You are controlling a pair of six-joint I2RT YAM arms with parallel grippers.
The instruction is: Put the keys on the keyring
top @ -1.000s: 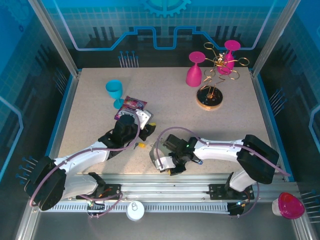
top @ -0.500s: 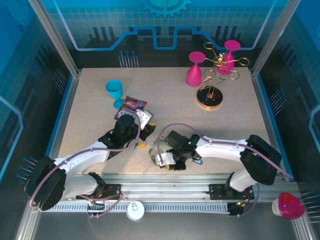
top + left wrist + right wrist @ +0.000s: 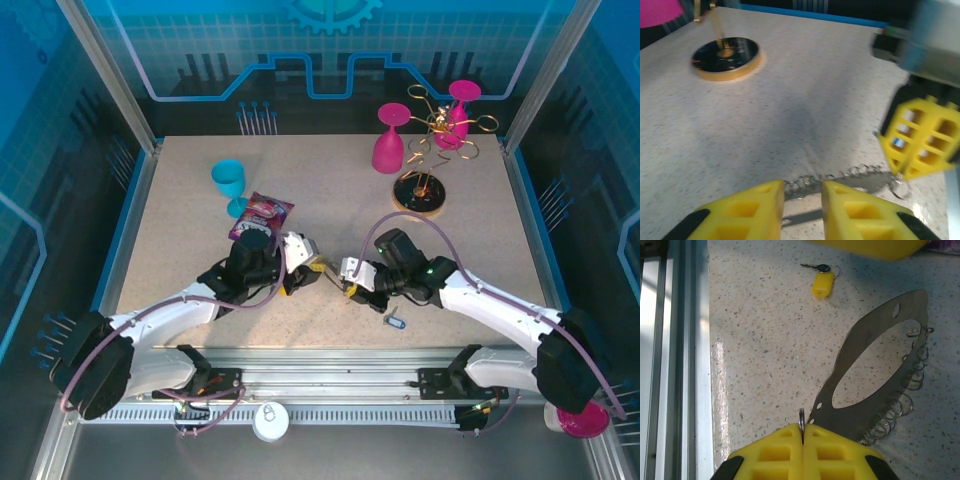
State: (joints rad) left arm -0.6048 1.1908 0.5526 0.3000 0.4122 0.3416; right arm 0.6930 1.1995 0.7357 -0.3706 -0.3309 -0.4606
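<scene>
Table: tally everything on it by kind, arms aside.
Keys: 2 (blue-tagged, yellow-tagged)
Keyring: 1
Goblets: 3 (teal, pink inverted, pink on the rack)
Gold rack: 1
Snack packet: 1
Total: 8

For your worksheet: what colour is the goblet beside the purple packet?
Turquoise goblet, clearest in the top external view.

The keyring (image 3: 855, 415) is matt metal, the key head (image 3: 822, 284) smooth plastic.

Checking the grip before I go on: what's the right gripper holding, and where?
The right gripper is shut on the keyring, pinching one small wire ring at its edge.
</scene>
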